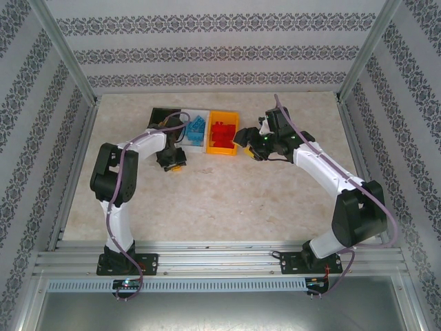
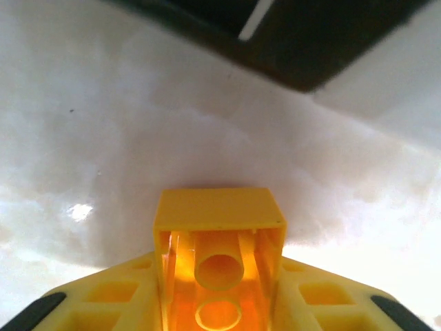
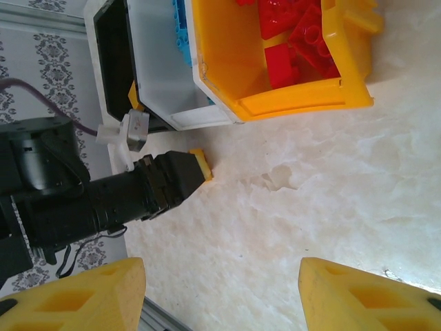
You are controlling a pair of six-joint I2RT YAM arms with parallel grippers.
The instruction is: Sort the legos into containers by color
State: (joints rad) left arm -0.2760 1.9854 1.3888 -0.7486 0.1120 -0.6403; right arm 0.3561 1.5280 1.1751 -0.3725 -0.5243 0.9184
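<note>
Yellow brick [image 2: 219, 210] in left end effector [image 2: 219, 312]

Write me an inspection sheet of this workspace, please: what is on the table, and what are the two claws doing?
Surface: pale marbled table.
Job's things: black bin, white bin holding blue bricks, and orange bin holding red bricks, joined in a row; one yellow brick in front of them.
Clutter: nothing seen.
Grippers: left gripper shut on the yellow brick; right gripper open, near the orange bin.
Cables: a purple cable runs along each arm.
Surroundings: patterned walls, metal frame.
</note>
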